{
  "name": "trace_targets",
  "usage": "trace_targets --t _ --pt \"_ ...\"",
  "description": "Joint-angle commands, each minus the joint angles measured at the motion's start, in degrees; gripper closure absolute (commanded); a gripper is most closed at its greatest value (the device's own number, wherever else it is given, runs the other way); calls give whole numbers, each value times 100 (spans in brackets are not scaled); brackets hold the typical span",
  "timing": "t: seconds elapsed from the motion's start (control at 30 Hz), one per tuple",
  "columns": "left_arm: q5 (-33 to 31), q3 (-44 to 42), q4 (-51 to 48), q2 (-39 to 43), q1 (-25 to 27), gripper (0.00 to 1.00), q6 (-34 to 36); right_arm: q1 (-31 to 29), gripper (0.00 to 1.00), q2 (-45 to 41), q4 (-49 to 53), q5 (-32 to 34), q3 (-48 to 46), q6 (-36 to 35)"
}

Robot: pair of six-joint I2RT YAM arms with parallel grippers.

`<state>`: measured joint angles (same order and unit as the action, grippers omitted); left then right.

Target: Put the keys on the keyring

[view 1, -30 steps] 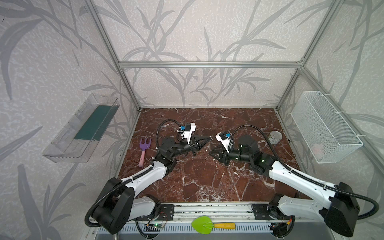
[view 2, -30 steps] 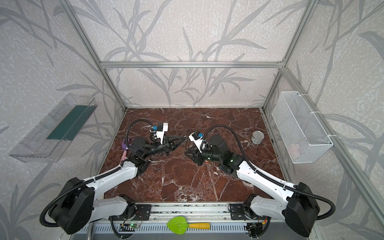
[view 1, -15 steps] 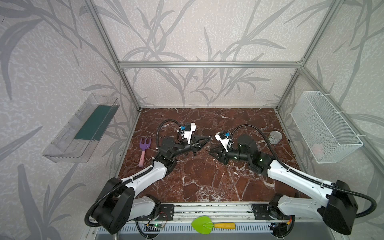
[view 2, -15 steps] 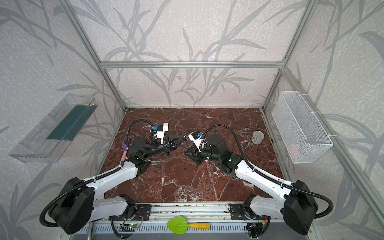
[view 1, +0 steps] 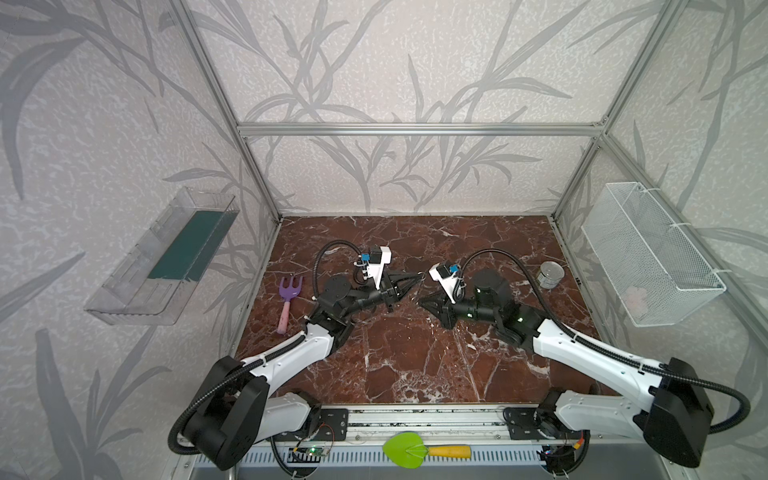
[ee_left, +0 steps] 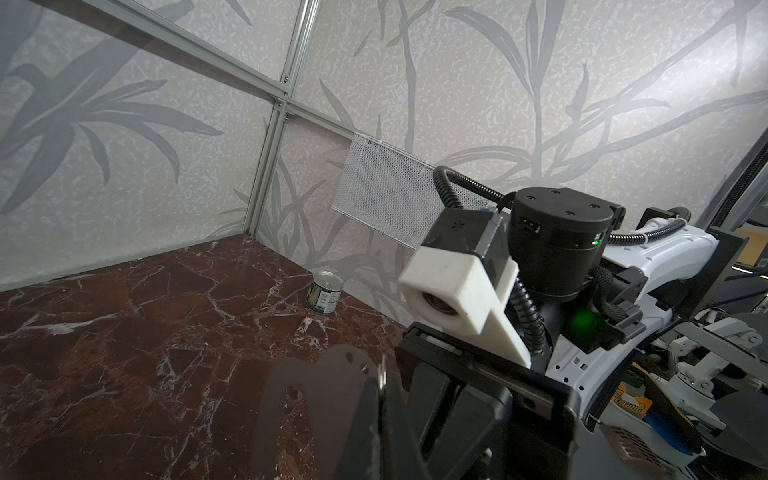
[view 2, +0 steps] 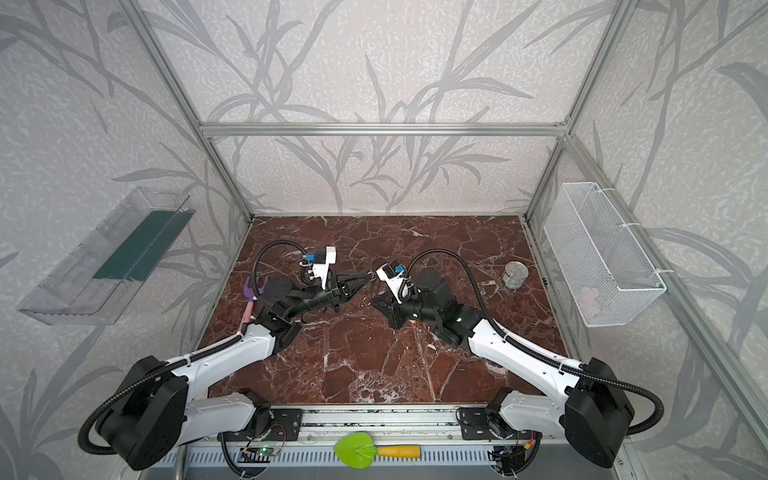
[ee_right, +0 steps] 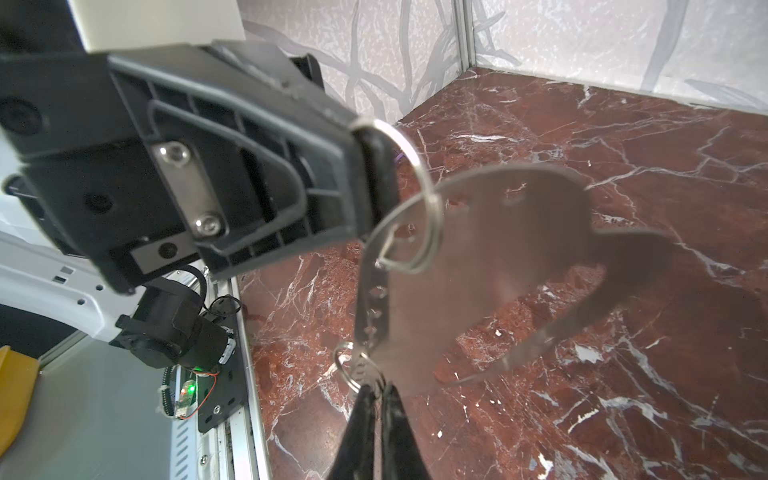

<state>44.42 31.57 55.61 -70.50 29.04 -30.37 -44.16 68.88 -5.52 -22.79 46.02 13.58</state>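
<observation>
Both pincers are clenched, tip to tip over the table [view 1: 395, 365] centre, a touch toward 12 o'clock. Left gripper [view 1: 413, 277] clamps a large split ring [ee_right: 432, 203] looped around the keyring [ee_right: 519, 232] rim. Right gripper [ee_right: 376, 399] pinches a small split ring [ee_right: 338, 368] at the end of the keyring's hole row. Keyring hangs tilted between the two tips, off the table. Red speck [view 2: 411, 322] shows just under the right gripper body in a top view; can't tell if it's the key tag. Can [view 1: 552, 275] at 2 o'clock, purple rake [view 1: 289, 297] at 9.
</observation>
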Motion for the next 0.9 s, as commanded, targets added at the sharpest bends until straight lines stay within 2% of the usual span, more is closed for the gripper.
trace_targets --t 0.0,0.2,0.3,0.87 --pt "-111 -71 117 189 30 100 94 26 96 -126 87 100 179 -64" --pt "-330 -129 -55 332 29 100 194 28 99 -182 166 92 206 -83" --pt "-514 -192 -111 409 39 100 270 30 90 -173 133 -44 198 -40" --pt "-614 -222 -159 473 85 100 321 30 74 15 -169 -365 180 127"
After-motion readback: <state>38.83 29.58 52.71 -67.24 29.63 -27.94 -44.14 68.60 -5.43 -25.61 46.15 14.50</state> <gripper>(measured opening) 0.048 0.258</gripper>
